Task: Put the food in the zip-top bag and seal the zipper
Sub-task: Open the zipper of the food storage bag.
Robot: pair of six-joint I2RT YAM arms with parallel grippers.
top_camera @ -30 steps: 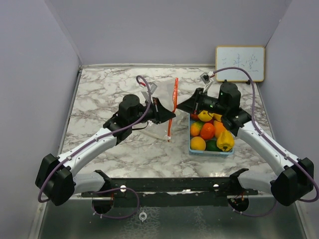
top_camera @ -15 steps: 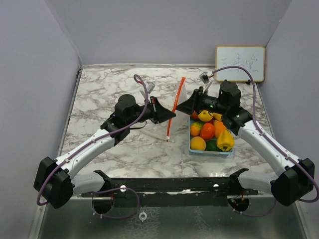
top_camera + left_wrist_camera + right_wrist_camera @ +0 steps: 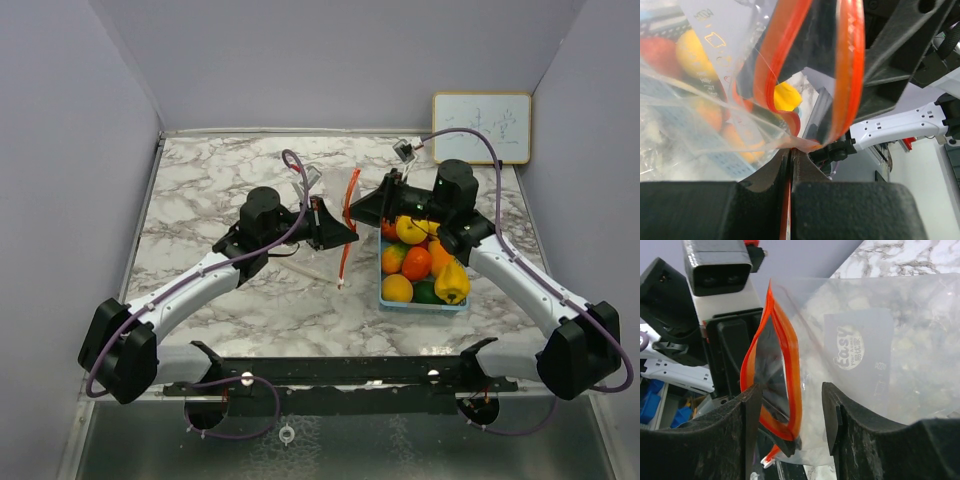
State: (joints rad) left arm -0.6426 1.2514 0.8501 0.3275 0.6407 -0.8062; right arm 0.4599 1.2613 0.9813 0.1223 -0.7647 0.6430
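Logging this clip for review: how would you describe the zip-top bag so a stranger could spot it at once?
On the white marble table, look just left of the light blue tray of glossy fruit and vegetables. There a clear plastic bag hangs between the left gripper and the right gripper. Unlike its neighbours it is see-through, with a bright orange zipper strip.

Left arm dipped left half a second ago and has swung back: left gripper [image 3: 352, 236] is about where it was a second ago, with the elbow pulled further in. Right gripper [image 3: 356, 211] has crept up and left, off the blue bin [image 3: 425, 306], uncovering more of the lemon [image 3: 410, 230]. Orange zipper strip [image 3: 344, 255] of the zip-top bag [image 3: 312, 182] went from straight, to leaning right at the top, to bowed with its top end lower.
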